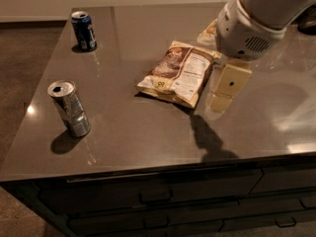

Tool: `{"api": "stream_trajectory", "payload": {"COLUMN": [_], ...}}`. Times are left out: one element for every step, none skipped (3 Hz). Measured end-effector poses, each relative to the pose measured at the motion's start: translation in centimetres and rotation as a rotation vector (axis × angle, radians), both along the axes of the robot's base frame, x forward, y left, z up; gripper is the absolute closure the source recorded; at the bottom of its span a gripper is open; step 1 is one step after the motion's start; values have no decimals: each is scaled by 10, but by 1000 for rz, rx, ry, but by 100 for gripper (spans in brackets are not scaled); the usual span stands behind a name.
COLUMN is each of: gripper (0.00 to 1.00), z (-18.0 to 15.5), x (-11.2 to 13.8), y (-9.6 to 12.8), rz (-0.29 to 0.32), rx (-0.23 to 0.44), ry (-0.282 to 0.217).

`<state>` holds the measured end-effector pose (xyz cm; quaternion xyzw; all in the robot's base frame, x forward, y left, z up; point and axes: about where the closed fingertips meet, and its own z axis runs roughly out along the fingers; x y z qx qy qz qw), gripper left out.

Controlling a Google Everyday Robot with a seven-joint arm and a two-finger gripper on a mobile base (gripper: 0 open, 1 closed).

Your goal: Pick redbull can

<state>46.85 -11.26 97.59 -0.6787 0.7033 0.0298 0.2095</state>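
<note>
Camera view: our tool (224, 90), whose width we cannot tell, hangs by the snack bag (178, 73), well apart from the redbull can (69, 107): approach unfinished.

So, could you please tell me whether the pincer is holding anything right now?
Nothing is held: the pincer hangs beside the bag, far from the redbull can.

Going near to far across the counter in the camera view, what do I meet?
redbull can → chip bag → dark blue can. The hand hangs just right of the bag over the counter; its depth is unclear, so it is left out.
</note>
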Motion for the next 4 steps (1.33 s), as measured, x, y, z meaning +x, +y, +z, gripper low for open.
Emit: {"api": "stream_trajectory", "payload": {"gripper": [0,0,0,0], "z": [-9,-17,-25,-36], "x": [10,7,1,-7], "y": [67,124,174,222], "rz": [159,300,398,490], "rx": [73,117,184,226], "ry": [33,77,144,209]}}
